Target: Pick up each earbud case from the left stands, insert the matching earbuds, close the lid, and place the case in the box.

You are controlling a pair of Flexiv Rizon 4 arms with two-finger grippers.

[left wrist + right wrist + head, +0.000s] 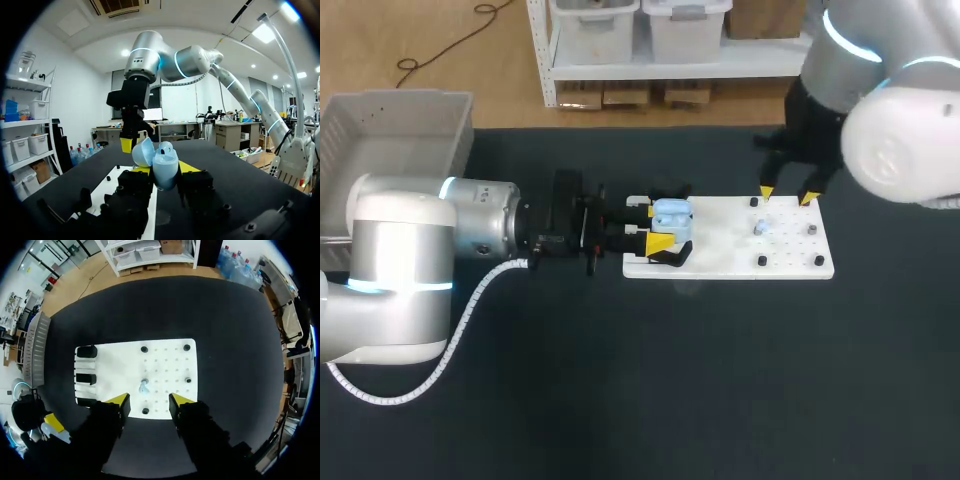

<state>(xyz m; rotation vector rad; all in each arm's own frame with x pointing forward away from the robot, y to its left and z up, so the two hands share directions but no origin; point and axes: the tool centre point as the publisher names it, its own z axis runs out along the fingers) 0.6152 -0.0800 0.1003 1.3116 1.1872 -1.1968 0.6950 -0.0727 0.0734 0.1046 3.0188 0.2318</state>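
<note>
A light blue earbud case (672, 218) with its lid swung open is gripped from two sides by my left gripper (665, 228), which holds it over the left end of the white board (720, 255). In the left wrist view the case (164, 164) stands upright between the yellow tips of the left gripper (164, 172). One pale blue earbud (760, 228) lies on the board. My right gripper (787, 196) hangs open just beyond it, nothing between its fingers. Seen from the right wrist, the earbud (144, 386) lies just ahead of the right gripper (148, 401).
A grey box (400, 130) stands at the table's far left. Black stands (86, 351) line the board's left end, and small black pegs (186, 347) dot its right part. Dark tabletop surrounds the board.
</note>
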